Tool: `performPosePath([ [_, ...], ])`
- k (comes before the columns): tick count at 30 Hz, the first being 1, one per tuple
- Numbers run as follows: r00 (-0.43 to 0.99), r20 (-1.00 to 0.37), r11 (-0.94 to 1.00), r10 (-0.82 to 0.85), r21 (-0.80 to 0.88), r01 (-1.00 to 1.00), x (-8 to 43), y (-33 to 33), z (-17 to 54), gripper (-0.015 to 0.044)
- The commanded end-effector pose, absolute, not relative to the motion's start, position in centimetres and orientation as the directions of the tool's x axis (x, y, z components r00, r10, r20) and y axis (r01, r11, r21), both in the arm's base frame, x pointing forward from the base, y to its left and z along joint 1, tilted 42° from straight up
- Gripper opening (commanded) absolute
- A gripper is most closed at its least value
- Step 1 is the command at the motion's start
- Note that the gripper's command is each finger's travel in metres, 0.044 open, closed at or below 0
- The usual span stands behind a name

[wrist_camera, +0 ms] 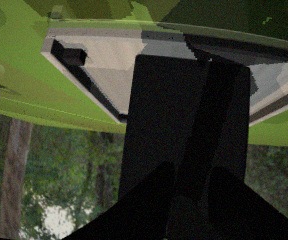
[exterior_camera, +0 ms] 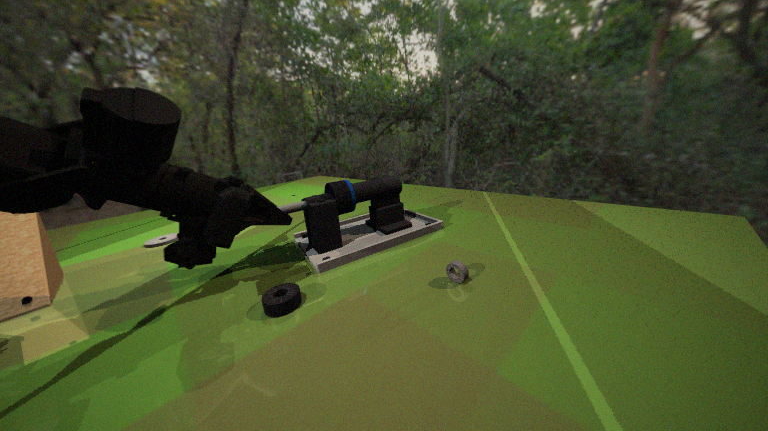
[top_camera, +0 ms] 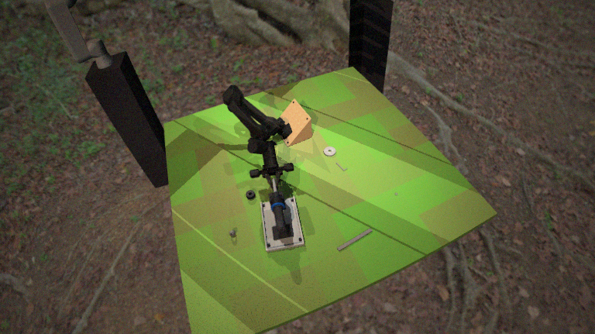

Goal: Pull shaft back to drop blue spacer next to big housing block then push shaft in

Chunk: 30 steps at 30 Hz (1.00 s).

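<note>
Shaft [top_camera: 274, 184] [exterior_camera: 292, 207] is pinched by the fingers [top_camera: 269, 177] [exterior_camera: 289, 220] at its free end; it goes through the black upright block [exterior_camera: 322, 223] toward the housing [top_camera: 281, 225] [exterior_camera: 386, 202]. Blue spacer [top_camera: 278, 204] [exterior_camera: 351, 194] sits beside the housing, above the pale tray [top_camera: 299, 225] [exterior_camera: 373, 247]; it is not on the tabletop [top_camera: 394, 159] [exterior_camera: 396, 347].

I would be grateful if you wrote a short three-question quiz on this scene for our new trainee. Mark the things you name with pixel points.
1. True or false: the blue ring-shaped spacer [top_camera: 278, 206] [exterior_camera: 351, 195] has dropped onto the green patterned table [top_camera: 394, 159] [exterior_camera: 566, 290].
2. Fill in the blank: the black parallel-jaw gripper [top_camera: 274, 177] [exterior_camera: 289, 219] is closed on the metal ____.
3. Which lies nearer the pale rectangular base tray [top_camera: 263, 225] [exterior_camera: 373, 252] in the top view? (a) the thick black ring [top_camera: 250, 194] [exterior_camera: 281, 299]; (b) the flat white disc with a hole [top_camera: 325, 152] [exterior_camera: 152, 243].

Key: 1. false; 2. shaft; 3. a.
</note>
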<state>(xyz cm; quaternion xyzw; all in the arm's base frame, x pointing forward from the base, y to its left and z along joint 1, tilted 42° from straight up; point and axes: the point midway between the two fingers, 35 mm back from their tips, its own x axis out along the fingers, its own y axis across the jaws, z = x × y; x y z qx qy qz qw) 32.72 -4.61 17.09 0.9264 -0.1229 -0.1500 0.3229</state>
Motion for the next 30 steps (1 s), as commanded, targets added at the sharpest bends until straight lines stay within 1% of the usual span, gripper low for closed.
performPosePath([
  [1, 0.925, -0.199, -0.76, -0.323, 0.637, -0.128, 32.66, -4.58, 17.04, 0.0],
  [30, 0.925, -0.199, -0.76, -0.323, 0.637, -0.128, 32.41, -4.58, 16.99, 0.0],
])
